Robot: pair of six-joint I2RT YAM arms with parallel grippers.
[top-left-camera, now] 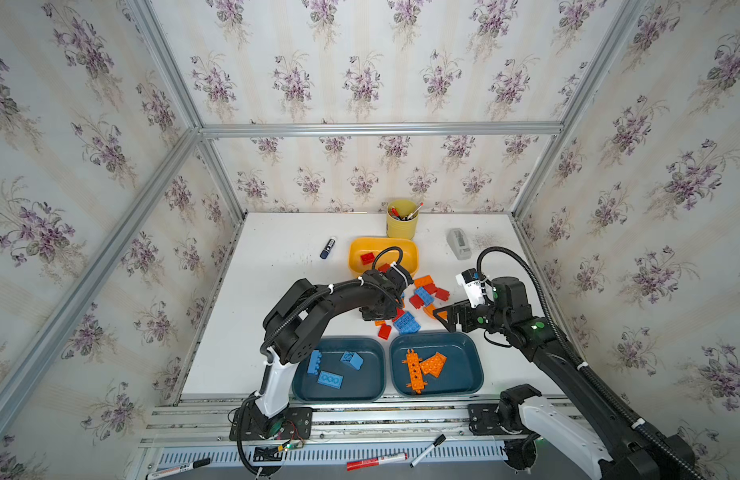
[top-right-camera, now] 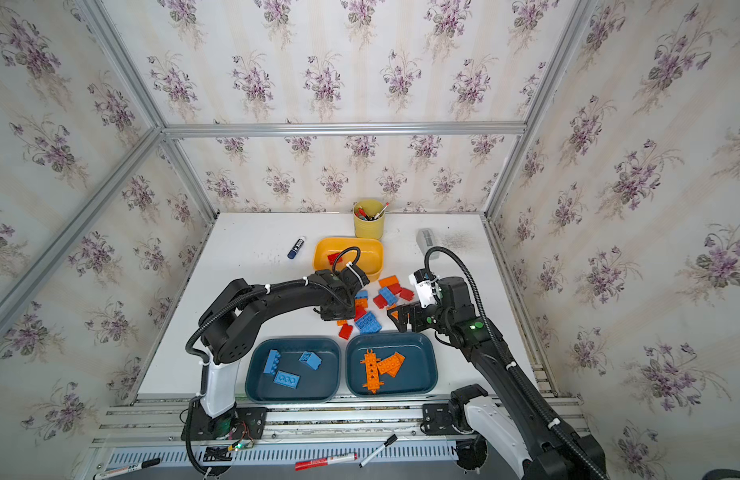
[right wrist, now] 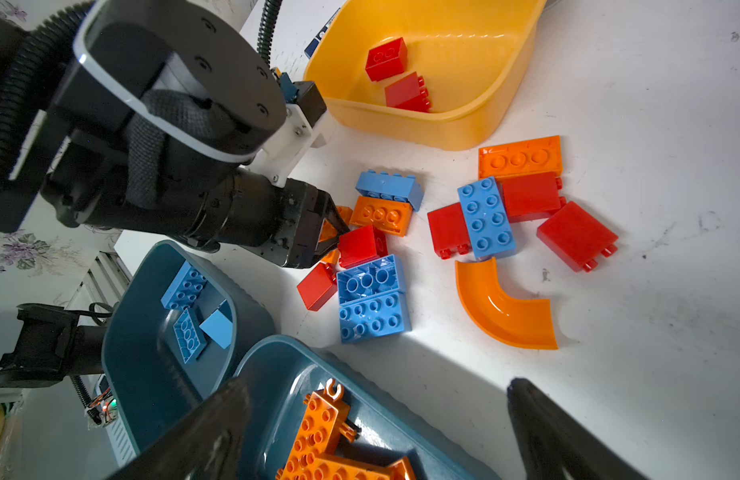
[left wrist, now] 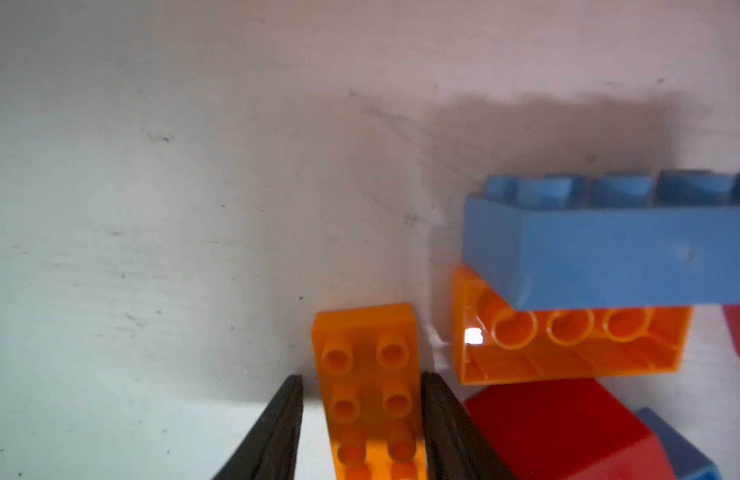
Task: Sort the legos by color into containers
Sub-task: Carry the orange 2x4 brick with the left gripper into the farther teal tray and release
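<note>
the yellow tub [top-left-camera: 407, 255] holds two red bricks [right wrist: 387, 58]. nearer me than it, one teal tub [top-left-camera: 370, 386] holds three blue bricks [top-left-camera: 330, 379], the other teal tub [top-left-camera: 463, 374] two orange pieces [top-left-camera: 432, 365]. just before the yellow tub, the left gripper [left wrist: 362, 376] straddles one small orange brick [left wrist: 366, 332], not clamped; the right gripper [right wrist: 376, 386] gapes, empty.

Top views: bright, even, diffuse light; faint soft shadows on counter [top-left-camera: 268, 249]. Wide-angle bend in frame rails [top-left-camera: 380, 129] toward edges.
Left wrist view: dim, soft focus; blue brick [left wrist: 609, 257] throws dark shadow; white glare spot inside orange brick [left wrist: 576, 353]; left tool fingers [left wrist: 272, 432] blurred.
Right wrist view: bright, sharp mid-frame; broad shadow beside teal tub [right wrist: 272, 386]; right tool fingers [right wrist: 202, 440] out of focus.
</note>
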